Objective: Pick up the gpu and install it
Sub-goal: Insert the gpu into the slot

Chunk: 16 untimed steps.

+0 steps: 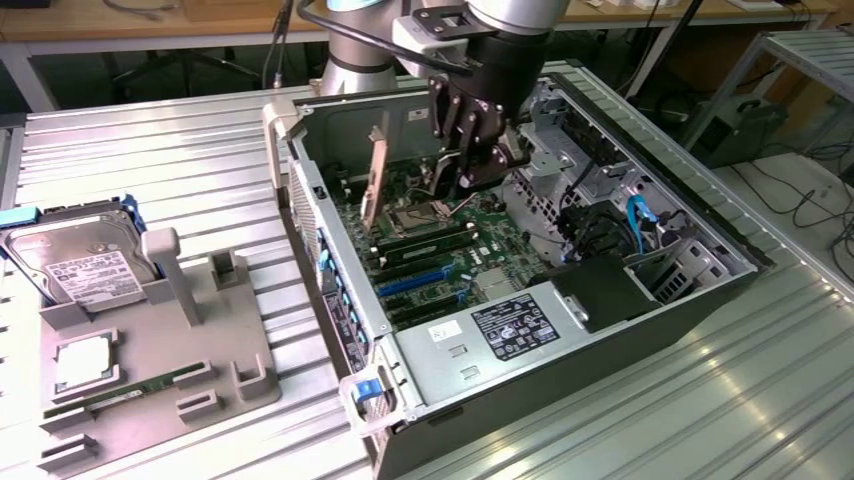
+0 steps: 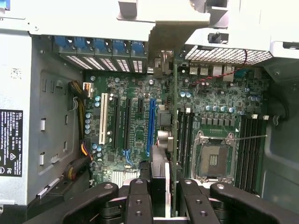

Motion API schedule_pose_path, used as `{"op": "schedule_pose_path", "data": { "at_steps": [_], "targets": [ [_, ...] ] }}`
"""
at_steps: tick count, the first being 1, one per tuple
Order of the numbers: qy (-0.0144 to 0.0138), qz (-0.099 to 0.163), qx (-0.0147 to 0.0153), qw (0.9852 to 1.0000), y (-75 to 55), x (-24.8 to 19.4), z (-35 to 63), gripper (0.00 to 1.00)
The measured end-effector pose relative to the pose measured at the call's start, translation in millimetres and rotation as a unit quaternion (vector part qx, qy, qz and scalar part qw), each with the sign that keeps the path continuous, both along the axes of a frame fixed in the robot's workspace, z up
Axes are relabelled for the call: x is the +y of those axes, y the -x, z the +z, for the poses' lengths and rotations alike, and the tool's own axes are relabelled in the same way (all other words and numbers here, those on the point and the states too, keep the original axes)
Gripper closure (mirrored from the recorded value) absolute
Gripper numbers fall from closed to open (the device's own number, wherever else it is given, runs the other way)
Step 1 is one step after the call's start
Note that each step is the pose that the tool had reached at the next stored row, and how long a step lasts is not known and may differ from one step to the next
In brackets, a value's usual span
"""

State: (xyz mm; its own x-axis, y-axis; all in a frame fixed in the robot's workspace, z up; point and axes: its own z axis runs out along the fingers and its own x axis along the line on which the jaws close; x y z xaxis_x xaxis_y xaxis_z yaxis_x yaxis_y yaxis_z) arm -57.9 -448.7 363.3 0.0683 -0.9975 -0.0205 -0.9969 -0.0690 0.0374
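The gpu (image 1: 378, 165) stands on edge inside the open computer case (image 1: 320, 250), its pale bracket strip toward the case's rear wall. My gripper (image 1: 474, 175) reaches down into the case and is shut on the card's other end. In the wrist view the gpu (image 2: 175, 116) appears edge-on as a thin line running away from my gripper (image 2: 162, 186), above the motherboard (image 2: 131, 140). It lies between the blue expansion slot (image 2: 152, 121) and the memory slots beside the bare CPU socket (image 2: 215, 158). Whether the card's edge touches a slot I cannot tell.
The power supply (image 1: 514, 325) fills the case's near end and a drive cage with cables (image 1: 627, 230) lines the exterior view's right side. On the exterior view's left, a grey fixture tray (image 1: 147, 340) holds a hard drive (image 1: 80, 260), a memory stick (image 1: 127, 395) and a CPU (image 1: 83, 362).
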Motion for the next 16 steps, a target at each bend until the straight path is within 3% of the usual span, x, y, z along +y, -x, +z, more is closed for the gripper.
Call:
{"op": "schedule_pose_path", "data": {
  "at_steps": [11, 16],
  "targets": [
    [0.0000, 0.001, 0.0060, 1.0000, 0.0, 0.0, -7.4, 0.72],
    [0.0000, 0.001, 0.0112, 0.9999, 0.0, 0.0, -11.1, 0.72]
  ]
}}
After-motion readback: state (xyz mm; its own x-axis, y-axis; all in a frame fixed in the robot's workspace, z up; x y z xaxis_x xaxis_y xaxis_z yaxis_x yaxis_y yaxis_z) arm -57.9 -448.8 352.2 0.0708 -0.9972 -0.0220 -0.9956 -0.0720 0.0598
